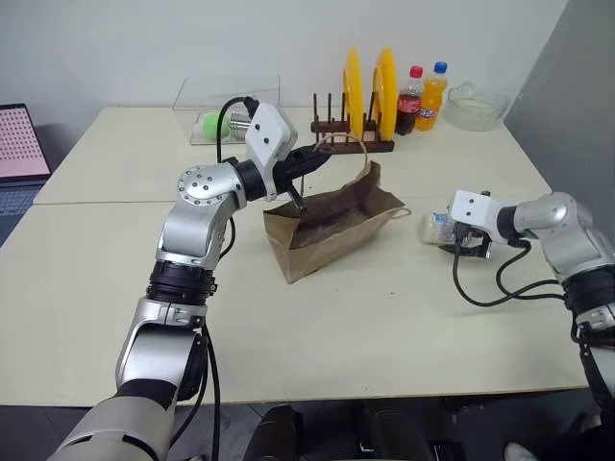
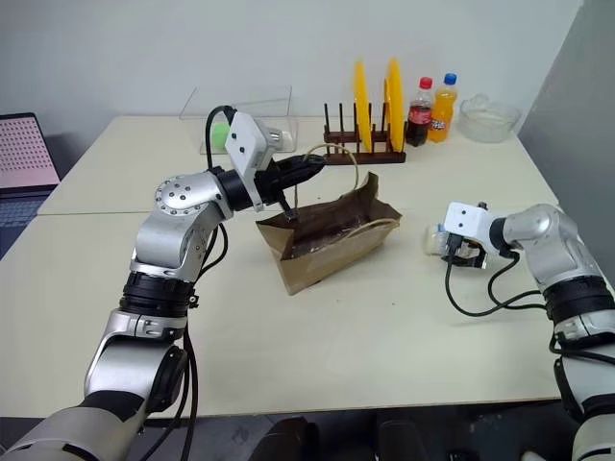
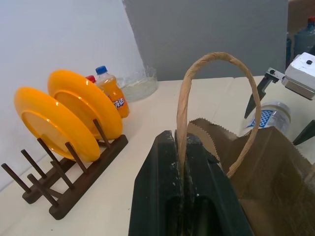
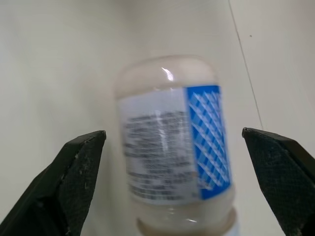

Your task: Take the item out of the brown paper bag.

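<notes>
A small white bottle [image 4: 174,147] lies on the bench [image 1: 384,317] between the right gripper's [image 4: 174,162] wide-spread fingers [image 4: 74,172], which do not touch it; its label is white and blue, and the tiny print on it is too blurry to read. To its left the brown paper bag [image 1: 332,230] sits in the middle of the bench with its top open, and the left gripper [image 3: 183,162] has its fingers pressed together on one cord handle [image 3: 216,64]; the inside of the bag is dark. Far back stand a rack [image 1: 351,144] with two yellow plates [image 1: 384,91], a dark red-capped soda bottle [image 1: 409,101] with a red label, an orange bottle [image 3: 113,91] whose blue label I cannot read, a clear bowl [image 1: 476,104], and a clear box [image 1: 216,106] with something green inside.
</notes>
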Tool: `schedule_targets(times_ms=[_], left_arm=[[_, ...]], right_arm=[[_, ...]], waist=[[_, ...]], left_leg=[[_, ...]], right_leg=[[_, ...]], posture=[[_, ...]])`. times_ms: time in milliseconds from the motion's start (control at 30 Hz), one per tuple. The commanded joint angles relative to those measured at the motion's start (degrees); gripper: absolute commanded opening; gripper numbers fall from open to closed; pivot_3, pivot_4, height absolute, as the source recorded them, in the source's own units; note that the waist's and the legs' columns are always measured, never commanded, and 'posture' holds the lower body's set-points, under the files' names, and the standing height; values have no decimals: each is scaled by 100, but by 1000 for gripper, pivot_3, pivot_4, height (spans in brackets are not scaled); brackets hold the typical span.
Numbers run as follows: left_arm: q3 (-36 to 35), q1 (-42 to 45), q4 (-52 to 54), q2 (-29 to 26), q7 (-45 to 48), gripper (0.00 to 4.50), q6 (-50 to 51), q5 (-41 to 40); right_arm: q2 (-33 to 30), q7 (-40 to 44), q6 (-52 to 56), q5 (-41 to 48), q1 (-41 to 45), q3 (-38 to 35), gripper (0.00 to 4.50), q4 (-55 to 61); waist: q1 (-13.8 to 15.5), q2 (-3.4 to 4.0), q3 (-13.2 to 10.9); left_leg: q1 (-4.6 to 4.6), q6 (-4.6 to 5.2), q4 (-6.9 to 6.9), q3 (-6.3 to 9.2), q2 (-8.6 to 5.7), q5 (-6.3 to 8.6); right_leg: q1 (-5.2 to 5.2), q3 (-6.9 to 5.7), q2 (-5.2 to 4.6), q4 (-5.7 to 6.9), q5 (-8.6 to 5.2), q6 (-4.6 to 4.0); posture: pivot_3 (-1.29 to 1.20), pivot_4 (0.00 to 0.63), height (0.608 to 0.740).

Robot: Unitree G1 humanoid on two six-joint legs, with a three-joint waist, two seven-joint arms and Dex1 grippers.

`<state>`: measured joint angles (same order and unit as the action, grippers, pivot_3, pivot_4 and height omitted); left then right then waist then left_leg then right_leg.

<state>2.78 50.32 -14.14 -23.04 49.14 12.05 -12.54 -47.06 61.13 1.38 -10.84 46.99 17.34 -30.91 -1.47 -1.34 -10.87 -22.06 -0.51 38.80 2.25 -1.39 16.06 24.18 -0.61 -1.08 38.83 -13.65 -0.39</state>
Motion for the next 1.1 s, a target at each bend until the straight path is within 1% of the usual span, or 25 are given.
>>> schedule_targets(times_ms=[33,67,167,233,300,333,367,433,500,567,633,700,833,867,1000,1100], left_arm=[[-40,88,155,-45,-43,0,-65,18],[-40,84,154,-55,-58,0,-52,31],[-64,89,118,-87,-113,0,-42,57],[-79,94,107,-141,-7,0,27,-21],[-125,107,88,-211,34,0,112,-75],[-146,113,75,-233,26,0,141,-88],[-161,143,3,-294,17,199,164,-57],[-187,217,-217,-418,35,606,174,1],[-166,290,-428,-516,85,1163,132,49],[-116,356,-615,-599,182,1815,62,87],[-68,422,-849,-693,287,2415,-70,171],[-74,463,-986,-763,361,3101,-140,216],[-191,423,-1129,-883,297,4311,-173,280],[-212,359,-1094,-936,268,4489,-150,304],[-320,19,-877,-1118,-12,4489,-169,416],[-581,-371,-508,-1213,-428,4489,-74,395]], right_arm=[[-270,309,206,306,-53,-404,4475,675],[-333,396,381,496,-154,-567,4475,997],[-565,542,1164,1264,-726,-1312,4475,2432],[-496,370,1844,1903,-1231,-1948,4475,3479],[11,-274,2484,2542,-1790,-2646,4475,4570],[191,-506,2704,2736,-1969,-2840,4475,4925],[599,-891,2895,3026,-2310,-3001,4492,5524],[1339,-1578,3140,3396,-3012,-3054,4500,6547],[1782,-2070,3162,3281,-3527,-2851,4500,7094],[2129,-2526,3155,3136,-3780,-2625,4500,7314],[2394,-2916,3081,2958,-3788,-2372,4500,7325],[2480,-3093,3040,2868,-3739,-2233,4500,7300],[2474,-3190,2877,2758,-3683,-1971,4500,7185],[2466,-3190,2846,2743,-3668,-1912,4500,7163],[2424,-3176,2717,2729,-3652,-1801,4500,7063],[2381,-3154,2594,2684,-3675,-1748,4500,6982]], waist=[[2,0,0],[9,0,0],[29,0,0],[35,0,0],[40,-1,0],[38,-1,0],[38,-1,0],[56,-7,5],[61,-1,2],[61,-1,2],[61,-3,3],[60,-3,3],[53,-3,3],[52,-3,3],[28,-2,3],[26,-3,3]], left_leg=[[0,0,0,1,0,0],[0,0,0,1,0,0],[-2,0,0,6,0,1],[-2,0,0,13,0,1],[-1,0,0,19,1,1],[1,-1,2,21,2,2],[3,-1,0,22,2,1],[5,-3,-1,29,2,0],[6,-7,-1,35,3,-2],[2,-11,1,32,-1,-5],[3,-10,4,22,-6,-5],[6,-9,4,23,-6,-4],[5,-8,1,26,-4,-4],[5,-8,0,27,-3,-4],[7,-7,-4,29,-2,-3],[6,-7,-4,30,-2,-3]], right_leg=[[0,-1,0,0,0,0],[0,-1,0,0,0,0],[0,-3,0,0,0,0],[-2,-8,0,-1,-1,1],[-6,-11,0,-2,-1,2],[-8,-12,1,0,-4,7],[-10,-12,1,0,-13,22],[-11,-16,1,4,-16,27],[-8,-19,2,9,-17,29],[-7,-16,0,9,-17,29],[-8,-7,-2,3,-18,30],[-9,-9,-2,1,-19,31],[-8,-12,1,2,-19,31],[-7,-12,2,3,-19,31],[-7,-14,3,5,-19,30],[-6,-13,2,5,-19,30]], posture=[[0,150,740],[0,150,740],[0,150,740],[0,150,740],[0,150,740],[0,150,740],[0,150,740],[0,150,740],[0,150,740],[0,150,740],[0,150,740],[0,150,740],[0,150,740],[0,150,740],[0,150,740],[0,150,740]])
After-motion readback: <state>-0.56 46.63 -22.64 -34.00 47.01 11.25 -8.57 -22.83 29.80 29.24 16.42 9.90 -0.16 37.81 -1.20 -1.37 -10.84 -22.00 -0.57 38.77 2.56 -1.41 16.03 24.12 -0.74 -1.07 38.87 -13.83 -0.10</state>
